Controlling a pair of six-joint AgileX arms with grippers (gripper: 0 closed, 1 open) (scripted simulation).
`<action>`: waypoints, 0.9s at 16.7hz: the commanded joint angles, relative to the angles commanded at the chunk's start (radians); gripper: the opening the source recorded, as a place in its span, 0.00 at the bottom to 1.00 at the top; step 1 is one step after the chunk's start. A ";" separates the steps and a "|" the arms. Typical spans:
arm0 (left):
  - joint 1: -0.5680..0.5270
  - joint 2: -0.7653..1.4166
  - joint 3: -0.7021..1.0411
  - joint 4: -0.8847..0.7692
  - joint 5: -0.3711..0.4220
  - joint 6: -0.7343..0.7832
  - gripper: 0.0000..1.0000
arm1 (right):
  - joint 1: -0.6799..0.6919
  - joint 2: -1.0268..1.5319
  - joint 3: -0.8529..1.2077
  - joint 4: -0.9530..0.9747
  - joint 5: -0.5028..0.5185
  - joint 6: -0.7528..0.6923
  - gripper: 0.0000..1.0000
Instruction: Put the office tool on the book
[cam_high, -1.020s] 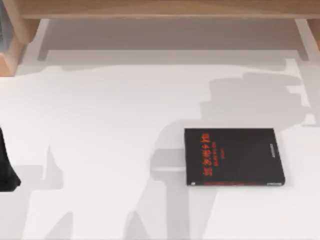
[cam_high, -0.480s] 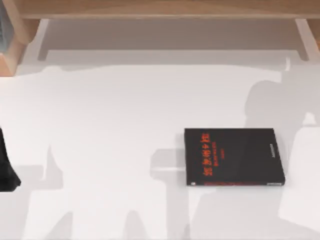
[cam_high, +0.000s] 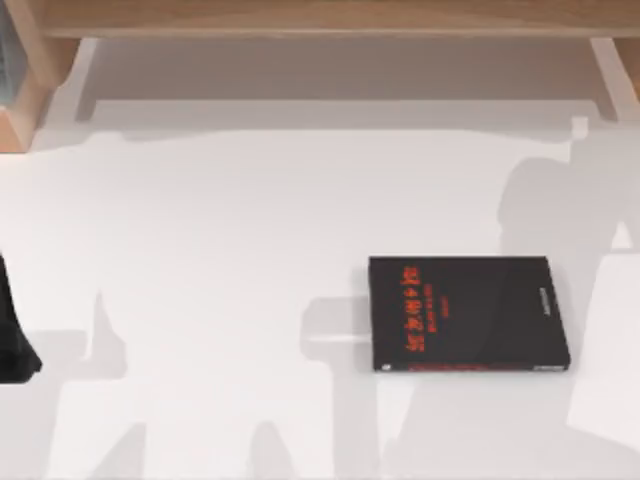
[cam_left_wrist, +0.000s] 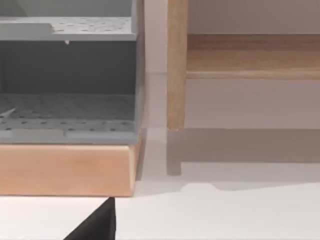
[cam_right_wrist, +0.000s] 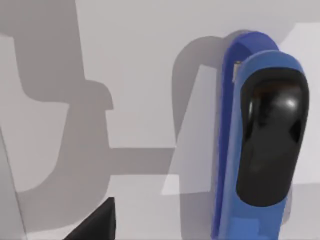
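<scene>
Blue office tool (cam_right_wrist: 250, 150), long and narrow with a glossy black oval on top, lies on the white bench (cam_right_wrist: 140, 75) close under the right wrist camera, a dark finger tip (cam_right_wrist: 97, 225) of the right hand nearby; whether that hand is spread or pressed together cannot be told. From above, the book (cam_high: 468, 314) lies flat toward 4 o'clock on the bench, black cover up with red lettering and a red strip along its near edge. Dark left arm (cam_high: 12, 335) sits at 9 o'clock, its wrist camera facing a grey tray (cam_left_wrist: 67, 85) on a wooden shelf (cam_left_wrist: 65, 170); its hand's state cannot be told either.
</scene>
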 joint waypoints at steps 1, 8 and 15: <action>0.000 0.000 0.000 0.000 0.000 0.000 1.00 | 0.000 0.000 -0.001 0.000 0.000 0.000 1.00; 0.000 0.000 0.000 0.000 0.000 0.000 1.00 | -0.005 -0.033 -0.082 0.048 -0.003 -0.004 1.00; 0.000 0.000 0.000 0.000 0.000 0.000 1.00 | -0.007 -0.031 -0.164 0.132 0.000 -0.005 1.00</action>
